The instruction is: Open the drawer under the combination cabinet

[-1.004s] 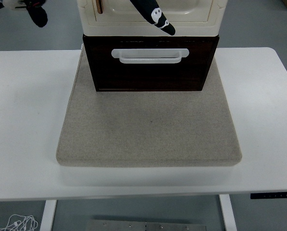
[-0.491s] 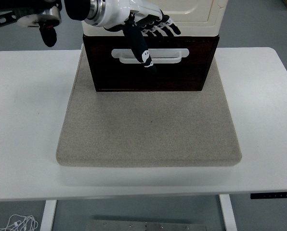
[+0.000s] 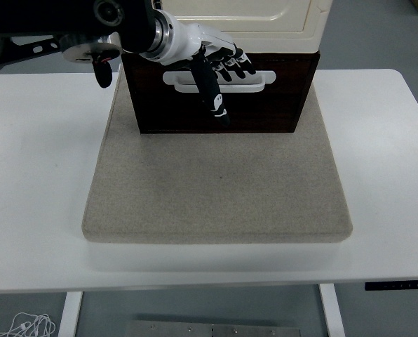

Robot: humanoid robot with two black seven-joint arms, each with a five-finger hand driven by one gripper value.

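At the table's far edge, the left hand [image 3: 212, 67] hovers with fingers spread, gripping nothing, before the dark drawer's [image 3: 219, 98] white handle [image 3: 247, 81]; hooking it poorly could let the fingers slip off.

Left arm [image 3: 69, 21]: black housing with a round joint cap, a thin white line along its lower edge, and a small black rounded part hanging beneath. A silver metal ring joins it at the wrist to the left hand [image 3: 198, 49], whose white shell carries five fingers [image 3: 210, 84], black with small white marks.
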